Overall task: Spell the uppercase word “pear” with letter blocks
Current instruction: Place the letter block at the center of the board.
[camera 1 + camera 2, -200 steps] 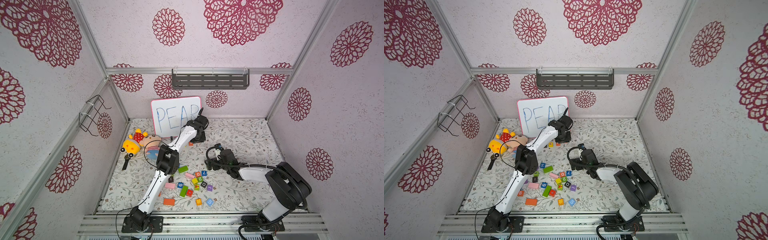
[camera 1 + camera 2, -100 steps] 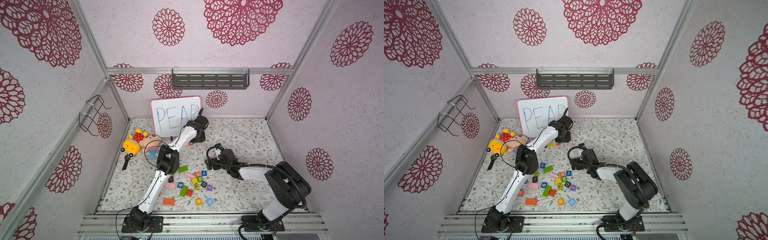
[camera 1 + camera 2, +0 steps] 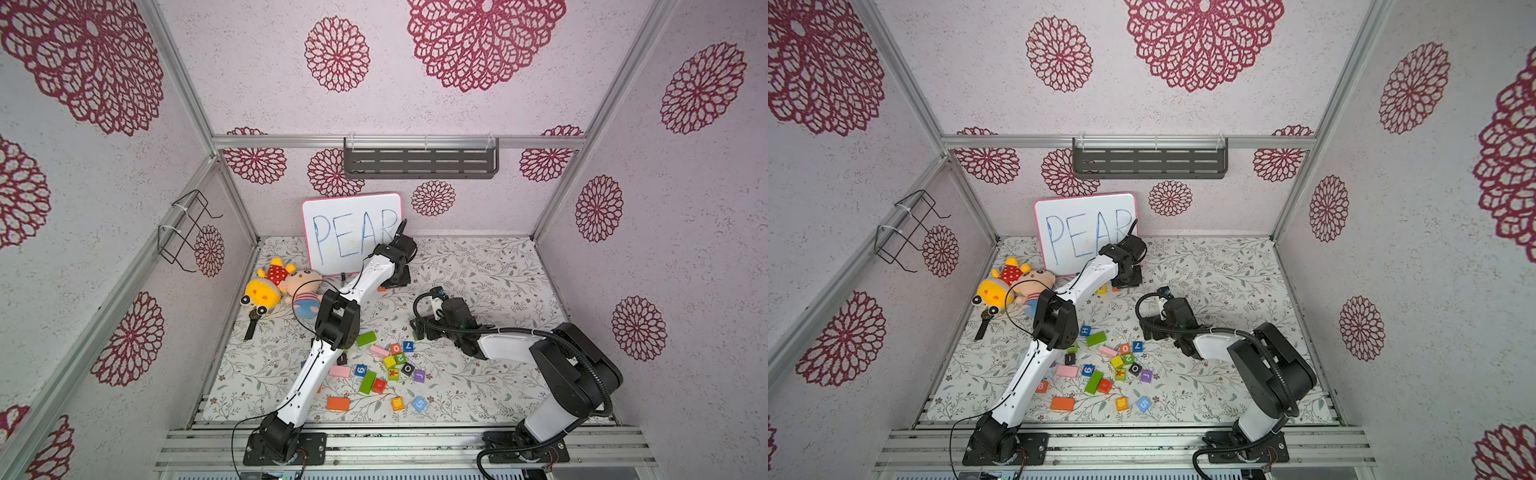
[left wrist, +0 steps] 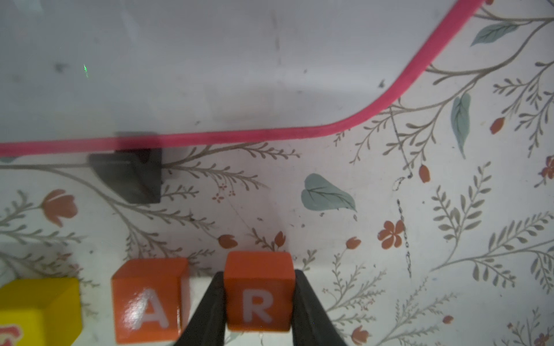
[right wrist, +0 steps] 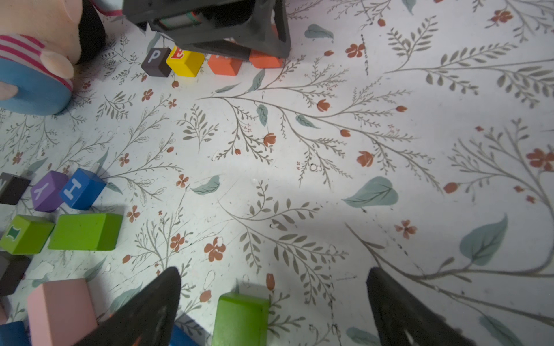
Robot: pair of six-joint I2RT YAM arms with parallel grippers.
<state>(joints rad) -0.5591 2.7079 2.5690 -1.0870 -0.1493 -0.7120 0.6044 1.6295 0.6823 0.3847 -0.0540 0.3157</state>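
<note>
The R block [image 4: 257,302] is clenched between the jaws of the left gripper [image 4: 259,273]. A narrow gap is left to the A block [image 4: 150,302] beside one jaw. The whiteboard [image 4: 209,139] edge lies well ahead. The right gripper [image 5: 272,274] is held released, with open mat [image 5: 299,194] ahead.

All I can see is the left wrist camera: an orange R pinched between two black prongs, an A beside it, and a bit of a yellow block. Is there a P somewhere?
Observer: Yes. The right wrist view shows a black P block at the start of the row, next to the yellow E block.
Operator: What's the other arm up to?
Observer: The right pincer is wide open and grips nothing.
Operator: And that pink-edged white sheet behind the blocks?
Observer: It's a whiteboard with PEAR written on it in blue.
</note>
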